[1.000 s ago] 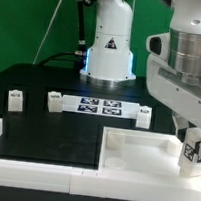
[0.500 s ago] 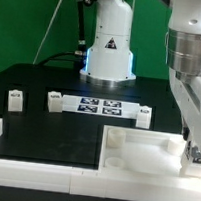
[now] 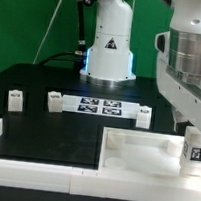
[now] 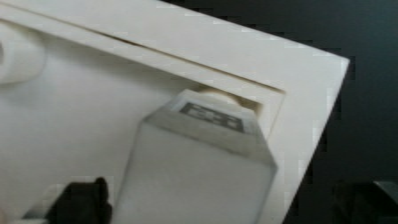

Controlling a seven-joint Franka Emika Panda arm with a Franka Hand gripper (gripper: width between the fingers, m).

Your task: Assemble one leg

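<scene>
My gripper (image 3: 193, 138) is open around a leg (image 3: 194, 151), a small white block with a black-and-white marker, at the exterior view's right edge. The leg stands upright at the near right corner of the large white square panel (image 3: 132, 162). In the wrist view the leg (image 4: 205, 150) runs out from between my fingers (image 4: 71, 200), and its tip meets a hole at the panel's corner (image 4: 267, 70). Three more legs stand on the black table: one (image 3: 15, 101), a second (image 3: 54, 102) and a third (image 3: 143, 114).
The marker board (image 3: 100, 107) lies at the back middle of the table. The robot's base (image 3: 108, 49) stands behind it. A white rim (image 3: 33, 150) runs along the table's front and left edges.
The gripper turned and shifted right and down half a second ago, then came back close to where it was. The leg is now released at the panel's right corner.
</scene>
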